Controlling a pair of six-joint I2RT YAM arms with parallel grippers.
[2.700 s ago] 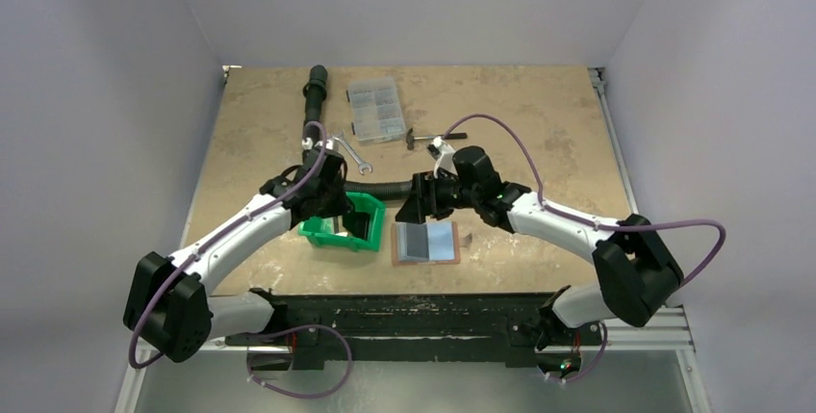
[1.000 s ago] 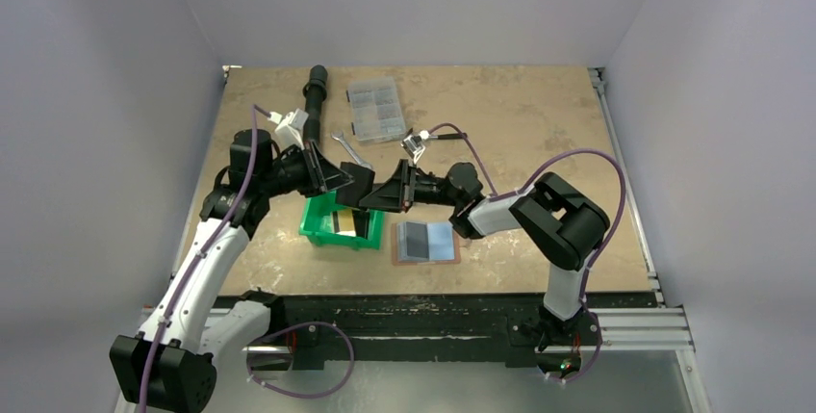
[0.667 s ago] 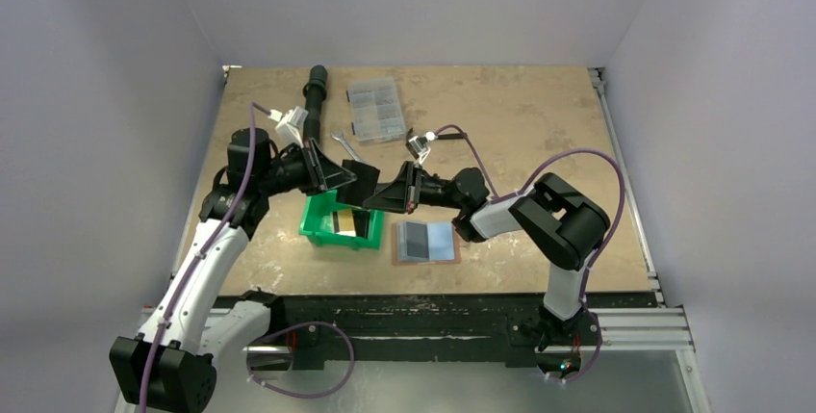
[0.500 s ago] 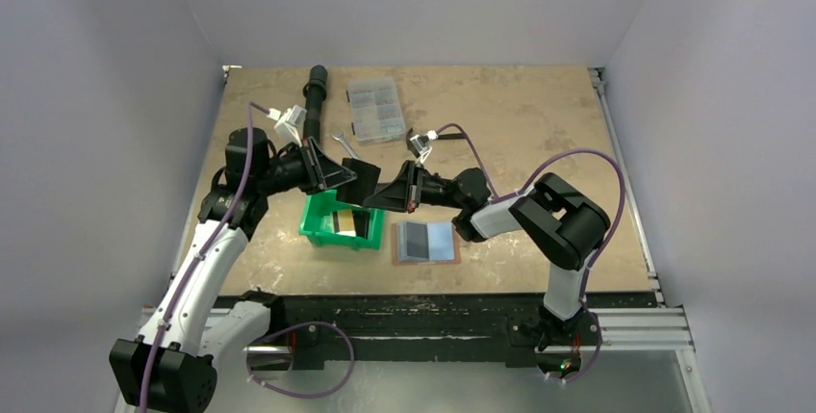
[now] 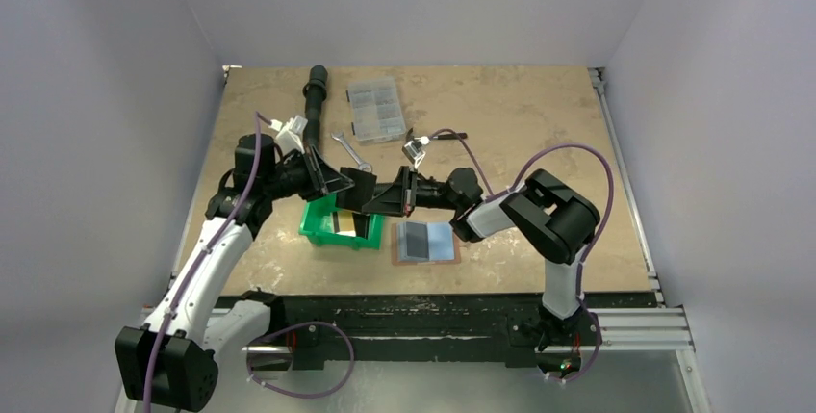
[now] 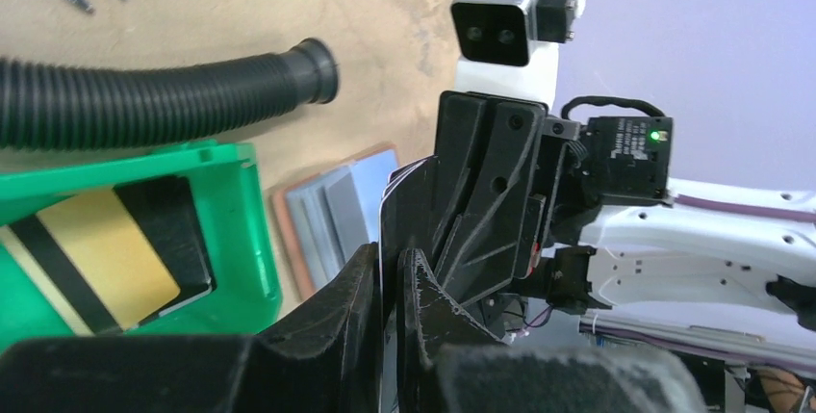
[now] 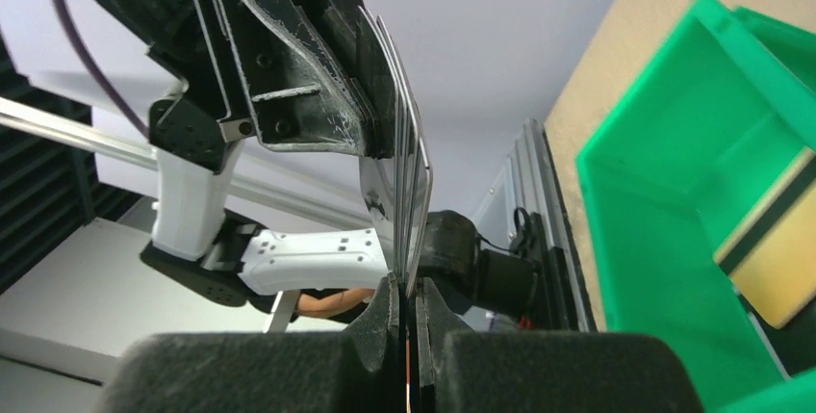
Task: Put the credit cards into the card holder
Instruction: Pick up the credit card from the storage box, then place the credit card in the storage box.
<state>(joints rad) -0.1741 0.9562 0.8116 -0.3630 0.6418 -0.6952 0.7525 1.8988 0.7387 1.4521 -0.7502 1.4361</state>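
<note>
- Reaching inward, both arms meet above the green bin (image 5: 316,228).
- Both the left tool (image 6: 388,273) and the right tool (image 7: 406,305) pinch the credit cards (image 7: 409,167), at opposite edges.
- Opened flat, the card holder (image 5: 426,241) lies on the table (image 5: 539,143) beside the green bin.

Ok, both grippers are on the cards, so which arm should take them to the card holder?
Right, most likely. The right gripper is shut on the cards, and the open card holder lies on its side of the green bin. The left gripper would have to cross that bin.
</note>
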